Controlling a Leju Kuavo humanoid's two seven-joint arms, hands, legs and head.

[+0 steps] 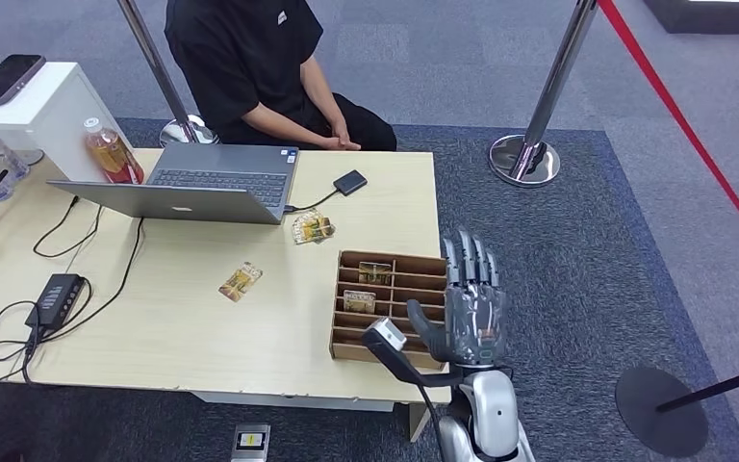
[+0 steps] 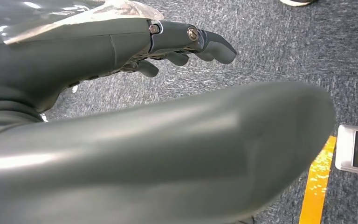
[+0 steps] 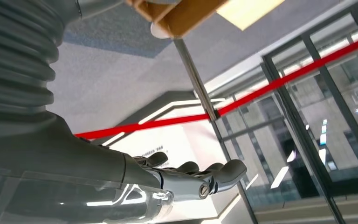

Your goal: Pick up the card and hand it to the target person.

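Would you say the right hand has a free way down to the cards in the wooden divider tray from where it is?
Probably yes: the right hand, open and empty, hovers at the wooden tray's right edge, and nothing covers the cards in its open slots.

Right hand (image 1: 473, 313) is up by the counter's (image 1: 173, 327) right edge, fingers (image 1: 470, 260) straight and holding nothing, just beside the wooden divider box (image 1: 390, 306). One card (image 1: 241, 281) lies loose mid-counter, near the laptop (image 1: 197, 183). A person (image 1: 269, 72) sits behind it.

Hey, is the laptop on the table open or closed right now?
Open. In the head view the laptop sits in front of the seated person, its keyboard exposed and its lid tilted back toward the camera, so the screen itself is hidden.
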